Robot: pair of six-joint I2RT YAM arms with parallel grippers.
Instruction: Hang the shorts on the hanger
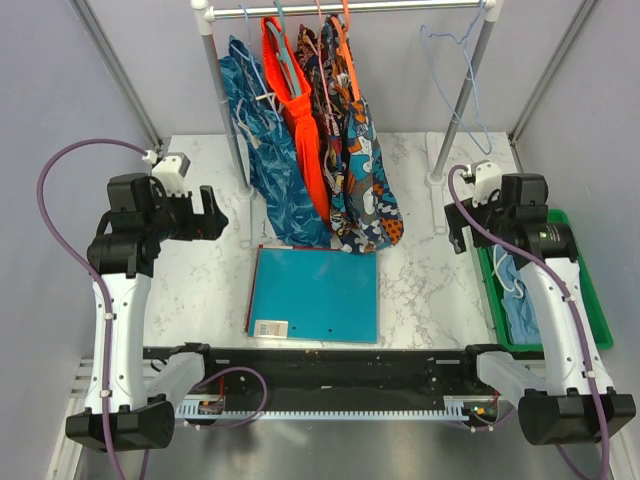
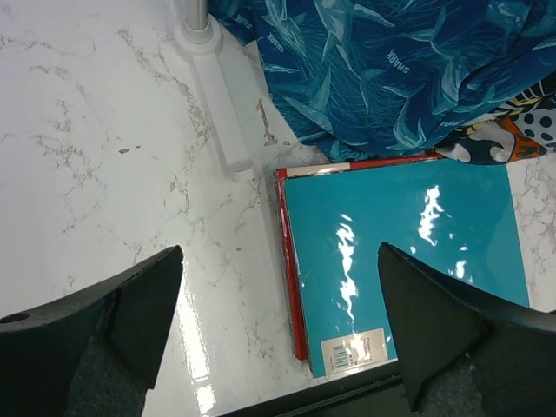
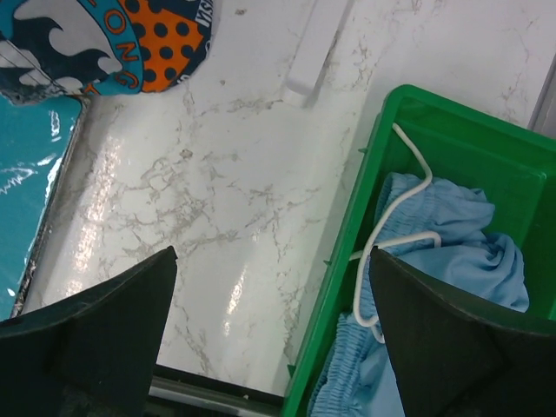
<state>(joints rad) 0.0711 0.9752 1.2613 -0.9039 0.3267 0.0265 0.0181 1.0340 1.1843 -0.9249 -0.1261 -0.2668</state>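
The light sky-blue shorts (image 3: 460,234) with white drawstrings lie crumpled in a green bin (image 3: 452,130) at the table's right edge; they also show in the top view (image 1: 518,300). The pale blue wire hanger (image 1: 455,60) hangs empty on the right end of the rack rail. My right gripper (image 3: 274,334) is open and empty, above the bin's left rim; it shows in the top view (image 1: 462,222) too. My left gripper (image 2: 278,334) is open and empty over the marble table beside a teal folder (image 2: 408,252), far left of the shorts.
A white clothes rack (image 1: 215,90) stands at the back, with dark blue printed shorts (image 1: 265,150), orange shorts (image 1: 300,120) and patterned shorts (image 1: 360,170) hanging on it. The rack's foot (image 2: 221,113) lies near the folder. The teal folder (image 1: 315,295) lies at the table's middle front.
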